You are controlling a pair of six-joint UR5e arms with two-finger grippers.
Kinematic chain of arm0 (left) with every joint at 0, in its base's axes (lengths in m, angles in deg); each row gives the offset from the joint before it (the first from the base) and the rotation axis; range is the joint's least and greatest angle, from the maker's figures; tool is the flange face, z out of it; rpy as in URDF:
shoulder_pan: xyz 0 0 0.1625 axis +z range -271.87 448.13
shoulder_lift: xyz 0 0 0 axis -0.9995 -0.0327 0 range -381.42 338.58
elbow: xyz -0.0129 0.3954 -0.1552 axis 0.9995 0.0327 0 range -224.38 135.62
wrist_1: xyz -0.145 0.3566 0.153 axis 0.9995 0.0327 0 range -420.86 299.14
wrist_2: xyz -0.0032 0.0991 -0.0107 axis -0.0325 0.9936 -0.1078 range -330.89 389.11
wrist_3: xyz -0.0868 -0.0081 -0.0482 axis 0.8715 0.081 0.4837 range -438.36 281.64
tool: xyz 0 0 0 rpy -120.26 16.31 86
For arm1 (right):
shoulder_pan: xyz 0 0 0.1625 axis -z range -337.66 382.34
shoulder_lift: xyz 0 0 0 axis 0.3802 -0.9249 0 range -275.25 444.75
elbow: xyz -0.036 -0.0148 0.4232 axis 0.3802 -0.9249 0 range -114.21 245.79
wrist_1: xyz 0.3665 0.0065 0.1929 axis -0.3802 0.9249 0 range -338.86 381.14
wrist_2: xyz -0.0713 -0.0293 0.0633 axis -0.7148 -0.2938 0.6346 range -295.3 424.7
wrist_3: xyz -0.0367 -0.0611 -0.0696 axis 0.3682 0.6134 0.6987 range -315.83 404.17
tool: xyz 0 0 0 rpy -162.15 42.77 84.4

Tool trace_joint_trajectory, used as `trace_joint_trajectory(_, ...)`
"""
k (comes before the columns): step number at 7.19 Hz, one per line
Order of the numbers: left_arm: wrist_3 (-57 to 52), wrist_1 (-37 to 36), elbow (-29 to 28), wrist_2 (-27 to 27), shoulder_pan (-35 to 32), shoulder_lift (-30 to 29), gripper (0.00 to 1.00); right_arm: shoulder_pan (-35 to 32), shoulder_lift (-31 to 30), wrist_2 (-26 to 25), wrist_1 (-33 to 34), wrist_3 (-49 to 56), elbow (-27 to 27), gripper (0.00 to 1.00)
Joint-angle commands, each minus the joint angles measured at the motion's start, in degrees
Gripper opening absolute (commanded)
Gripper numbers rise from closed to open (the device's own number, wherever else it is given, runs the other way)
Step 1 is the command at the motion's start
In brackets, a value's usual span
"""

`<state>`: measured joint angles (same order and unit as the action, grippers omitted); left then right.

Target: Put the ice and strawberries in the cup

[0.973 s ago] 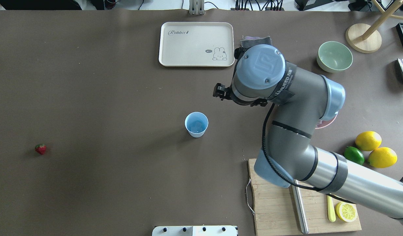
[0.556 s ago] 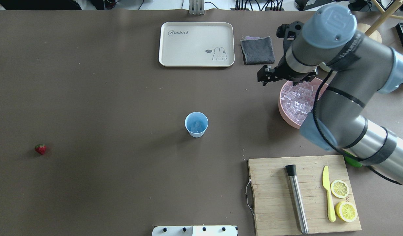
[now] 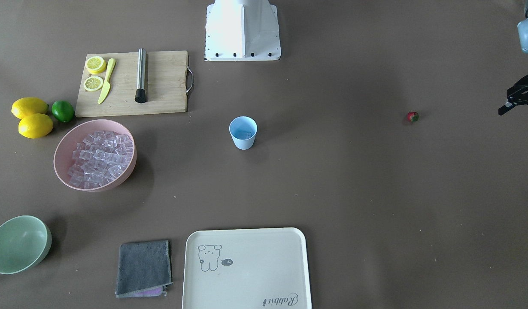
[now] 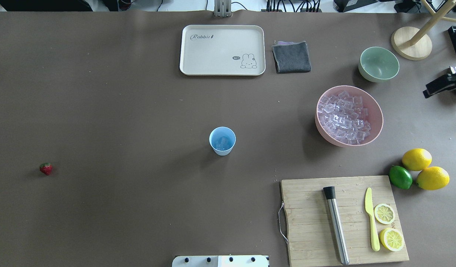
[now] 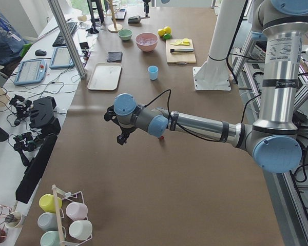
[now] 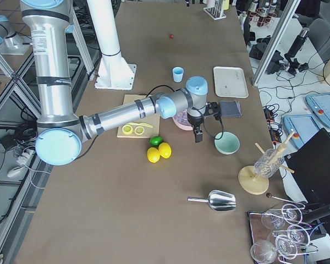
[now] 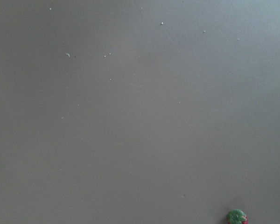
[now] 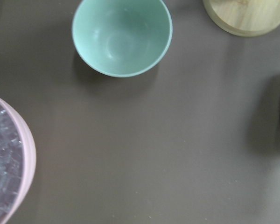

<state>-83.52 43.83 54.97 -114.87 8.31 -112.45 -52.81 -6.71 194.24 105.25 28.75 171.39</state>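
Left gripper [image 5: 122, 138] hangs over the table's left end, near the strawberry [image 4: 46, 168]; its jaws are wide open; same for the right gripper [image 6: 197, 135], parked between the pink bowl [image 4: 380, 118] and the green bowl [image 4: 378, 63]. The cup [image 4: 222, 140] sits mid-table, looks like some ice [image 3: 245, 134] is in it, well apart from the berry. My worry: the berry only peeks in at the wrist cam's bottom edge, so a straight drop would miss; it's tiny and round, so an off-centre pinch could squirt it away; the light cup could tip if bumped.
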Motion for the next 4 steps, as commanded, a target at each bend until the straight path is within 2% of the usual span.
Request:
trace_joint_trajectory(1,0.1,0.3,0.1,1.0,0.5,-1.6,1.0,-8.6,-10.7,2.8,-0.2,3.1,-0.3,1.0)
trace_joint_trajectory(2,-0.5,0.6,-1.5,0.6,0.6,-1.2,1.0,-10.7,-12.1,3.1,-0.2,4.2,-0.3,1.0)
trace_joint_trajectory(4,5.3,0.7,-3.9,0.8,1.3,-0.6,1.0,-10.9,-14.3,2.4,-0.3,4.3,-2.9,1.0)
